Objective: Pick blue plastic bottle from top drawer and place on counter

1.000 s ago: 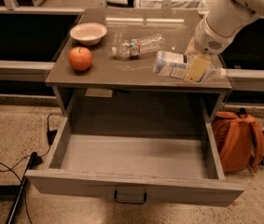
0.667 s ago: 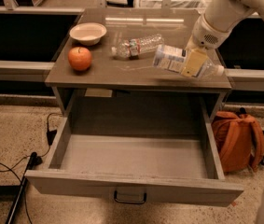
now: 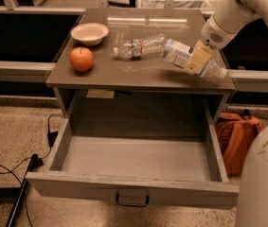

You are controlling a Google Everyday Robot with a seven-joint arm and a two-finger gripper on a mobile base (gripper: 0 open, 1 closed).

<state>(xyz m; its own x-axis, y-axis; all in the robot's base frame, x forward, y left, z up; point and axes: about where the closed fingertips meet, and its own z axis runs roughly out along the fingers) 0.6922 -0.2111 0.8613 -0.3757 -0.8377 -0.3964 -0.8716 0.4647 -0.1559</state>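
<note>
Blue plastic bottle (image 3: 176, 54) sideways by counter (image 3: 124, 74) edge, cap rightward; tool (image 3: 197, 60) grasping it.

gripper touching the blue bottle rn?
Touching. The camera view shows the gripper over the right side of the counter, one finger lying flat across the tilted blue plastic bottle, clamping it.

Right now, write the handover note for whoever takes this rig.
The gripper is shut on the blue bottle, at the right side of the counter.
The bottle lies tilted, neck toward the right edge; I cannot tell if it touches the counter.
The top drawer is open, with nothing visible inside.
Done: bottle out of the drawer.
Left: set it down, release, withdraw.
</note>
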